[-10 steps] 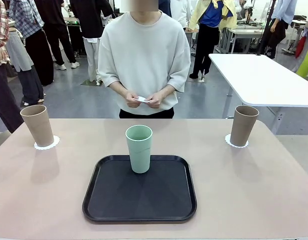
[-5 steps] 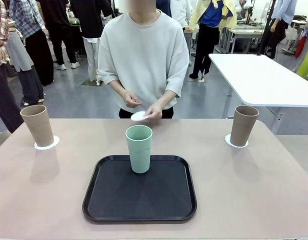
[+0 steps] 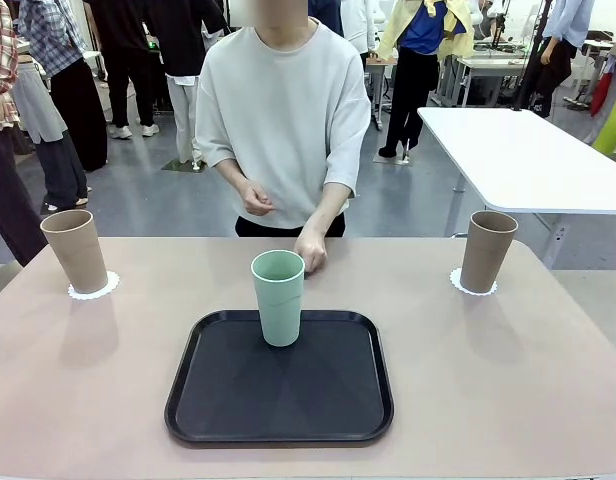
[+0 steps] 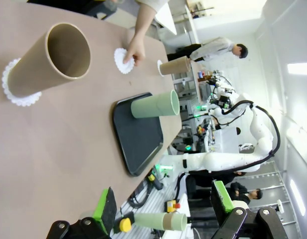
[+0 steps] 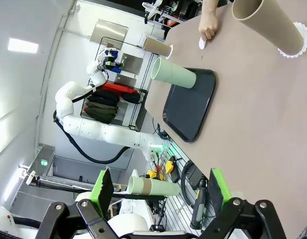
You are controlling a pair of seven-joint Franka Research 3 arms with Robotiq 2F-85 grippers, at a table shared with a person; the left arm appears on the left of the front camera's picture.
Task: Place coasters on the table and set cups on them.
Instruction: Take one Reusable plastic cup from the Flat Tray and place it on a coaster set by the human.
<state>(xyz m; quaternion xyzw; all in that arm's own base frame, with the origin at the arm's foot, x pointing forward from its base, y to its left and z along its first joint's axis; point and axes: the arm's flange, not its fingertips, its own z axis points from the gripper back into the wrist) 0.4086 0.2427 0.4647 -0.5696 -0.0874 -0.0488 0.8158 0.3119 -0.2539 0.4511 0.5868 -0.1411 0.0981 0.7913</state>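
A mint green cup stands on the black tray in the middle of the table. One tan cup stands on a coaster at the far left, another tan cup on a coaster at the far right. Just behind the green cup, the person's hand rests on the table and presses down a white coaster, also seen from the right wrist as a coaster. My left gripper and right gripper are open, empty and well back from the cups.
The person stands at the far edge, the other hand held at the waist. A white table stands behind on the right, and other people move about in the background. Bare tabletop lies on both sides of the tray.
The person's hand has come down from waist height with the white coaster and now presses it on the table behind the green cup. The cups and tray have not moved.
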